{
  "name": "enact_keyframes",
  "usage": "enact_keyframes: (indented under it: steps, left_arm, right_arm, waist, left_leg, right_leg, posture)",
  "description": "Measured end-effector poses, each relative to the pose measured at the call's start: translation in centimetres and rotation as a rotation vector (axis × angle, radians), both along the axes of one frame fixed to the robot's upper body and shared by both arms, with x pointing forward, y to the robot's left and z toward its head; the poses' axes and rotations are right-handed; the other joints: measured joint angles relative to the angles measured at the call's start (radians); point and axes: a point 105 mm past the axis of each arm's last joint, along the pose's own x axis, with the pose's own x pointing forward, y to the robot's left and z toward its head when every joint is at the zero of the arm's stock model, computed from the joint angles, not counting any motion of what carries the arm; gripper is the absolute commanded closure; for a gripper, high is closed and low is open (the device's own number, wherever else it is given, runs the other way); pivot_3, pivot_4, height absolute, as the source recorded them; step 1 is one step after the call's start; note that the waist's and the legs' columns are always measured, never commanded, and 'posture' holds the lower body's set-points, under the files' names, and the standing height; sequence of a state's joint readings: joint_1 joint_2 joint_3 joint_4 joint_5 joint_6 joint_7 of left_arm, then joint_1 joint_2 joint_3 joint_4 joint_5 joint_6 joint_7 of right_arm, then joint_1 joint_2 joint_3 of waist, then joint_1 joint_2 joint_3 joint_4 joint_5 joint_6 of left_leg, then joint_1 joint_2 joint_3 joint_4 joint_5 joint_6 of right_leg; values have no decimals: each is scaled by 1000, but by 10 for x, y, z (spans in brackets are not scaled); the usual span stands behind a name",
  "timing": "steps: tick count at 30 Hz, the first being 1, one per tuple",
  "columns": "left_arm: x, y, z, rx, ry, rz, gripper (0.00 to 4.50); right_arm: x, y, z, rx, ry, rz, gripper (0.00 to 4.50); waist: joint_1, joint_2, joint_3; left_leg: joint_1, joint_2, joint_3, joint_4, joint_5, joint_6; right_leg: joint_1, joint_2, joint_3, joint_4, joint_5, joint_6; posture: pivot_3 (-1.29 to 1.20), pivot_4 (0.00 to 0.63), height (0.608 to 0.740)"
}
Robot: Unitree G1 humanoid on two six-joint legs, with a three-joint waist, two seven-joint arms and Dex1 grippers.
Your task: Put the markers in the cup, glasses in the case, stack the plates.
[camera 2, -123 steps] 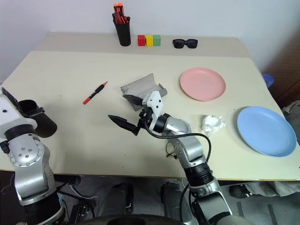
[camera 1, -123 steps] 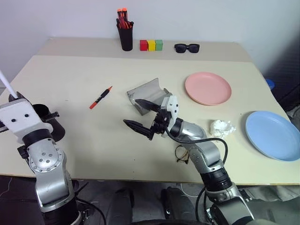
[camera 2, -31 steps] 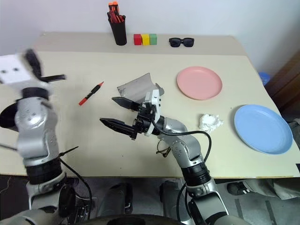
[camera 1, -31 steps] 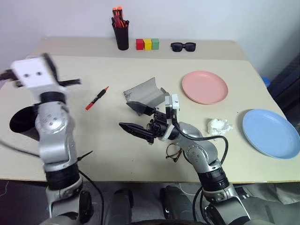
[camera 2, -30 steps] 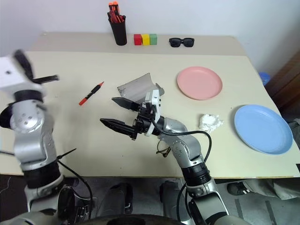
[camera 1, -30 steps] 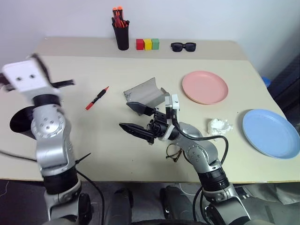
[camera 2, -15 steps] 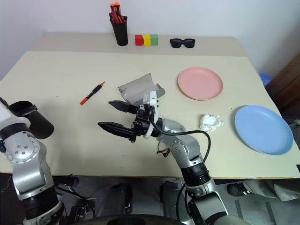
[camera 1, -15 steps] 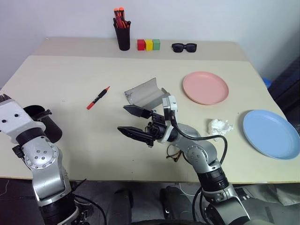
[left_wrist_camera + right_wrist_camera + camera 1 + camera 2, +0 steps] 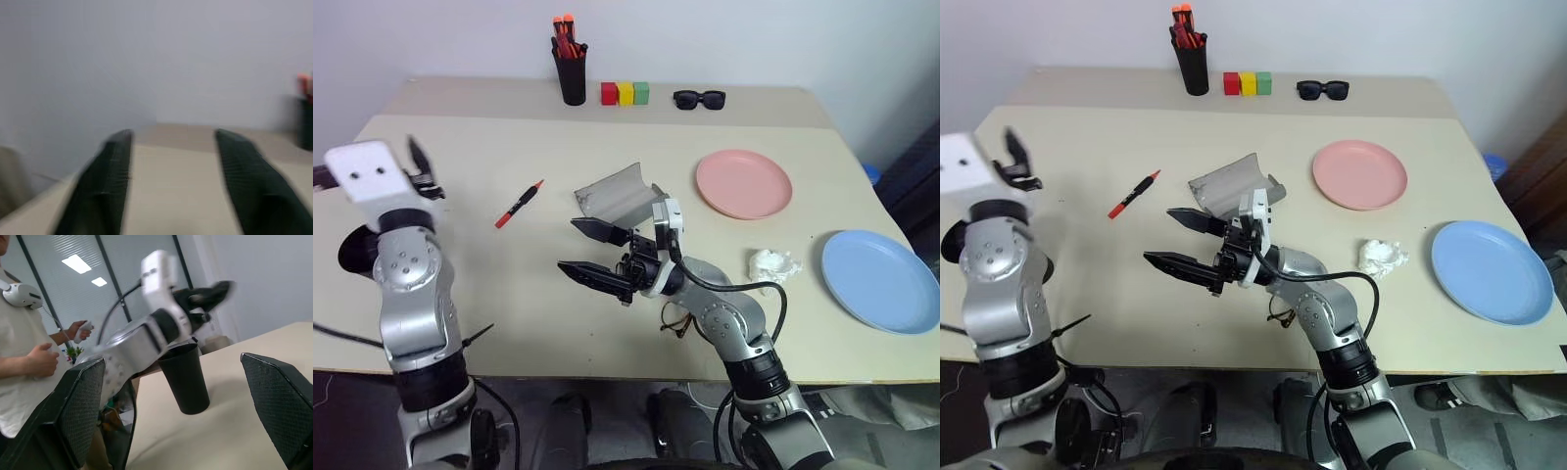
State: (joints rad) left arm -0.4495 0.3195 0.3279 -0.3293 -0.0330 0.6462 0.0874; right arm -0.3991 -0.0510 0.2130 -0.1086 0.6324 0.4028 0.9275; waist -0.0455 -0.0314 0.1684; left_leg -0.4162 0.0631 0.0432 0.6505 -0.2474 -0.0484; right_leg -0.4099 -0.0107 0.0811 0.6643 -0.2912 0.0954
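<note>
Beige table [image 9: 509, 284], crowded: black pen holder [image 9: 573, 78] with orange-capped markers, three colour blocks [image 9: 626, 93] and sunglasses [image 9: 701, 99] along the far edge. Crumpled tissue [image 9: 773, 263] between pink plate [image 9: 743, 183] and blue plate [image 9: 881, 280]. Black marker [image 9: 519, 204] left of the open grey case [image 9: 619, 194]. Glasses [image 9: 680, 321] under the right arm. Cup [image 9: 185, 378] at the left edge. Right gripper [image 9: 589, 251] spread wide, empty; left gripper [image 9: 168, 183] parted, empty. No readable writing.
</note>
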Motion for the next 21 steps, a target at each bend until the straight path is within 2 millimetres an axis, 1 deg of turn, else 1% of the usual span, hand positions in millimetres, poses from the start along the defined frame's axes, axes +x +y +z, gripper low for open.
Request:
enact_keyframes:
  steps: [2, 4, 6, 10, 12, 18, 21]
  left_arm:
    - [15, -8, -14, -6, 141, -43, 192]
    - [30, -10, -28, -95, 272, -72, 192]
    - [40, -14, -42, -187, 393, -121, 192]
    - [51, -17, -74, -222, 588, -171, 192]
    - [58, -20, -84, -254, 649, -209, 192]
    - [72, -31, -94, -275, 736, -289, 192]
    - [76, -32, -95, -291, 741, -306, 973]
  right_arm:
    - [1, -1, 0, 0, -1, -7, 0]
    - [1, -1, 0, 0, -2, -12, 0]
    - [2, -1, 1, 0, -3, -16, 0]
    - [3, -1, 1, -1, -8, -29, 0]
    - [3, -1, 2, 0, -12, -33, 0]
    - [3, 0, 2, 1, -17, -36, 0]
    - [4, 0, 3, 4, -20, -43, 0]
  waist:
    - [0, 0, 0]
    - [1, 0, 0]
    - [1, 0, 0]
    - [2, 0, 0]
    - [4, 0, 0]
    - [4, 0, 1]
    - [4, 0, 1]
  left_leg:
    - [0, 0, -1, -1, 0, 0]
    - [0, 0, -2, 0, 0, 0]
    - [0, 0, -2, 0, 0, 0]
    - [-1, 0, -2, 0, 0, -1]
    - [-2, 0, -2, 0, 1, -1]
    - [-3, 0, -2, 0, 1, -2]
    - [-3, 0, -2, 0, 1, -2]
  right_leg:
    - [-1, 1, -1, 1, 0, 0]
    - [0, 1, -1, 1, 0, 0]
    - [0, 0, -1, 0, 0, 0]
    - [-1, 0, -1, 0, 0, 0]
    - [-1, 0, -1, 0, 0, 0]
    - [-2, 0, -2, 0, 0, 0]
    - [-2, 0, -2, 1, 0, 0]
  posture:
    - [0, 150, 732]
    - [0, 150, 732]
    - [0, 150, 732]
    - [0, 150, 732]
    - [0, 150, 732]
    - [0, 150, 732]
    - [0, 150, 732]
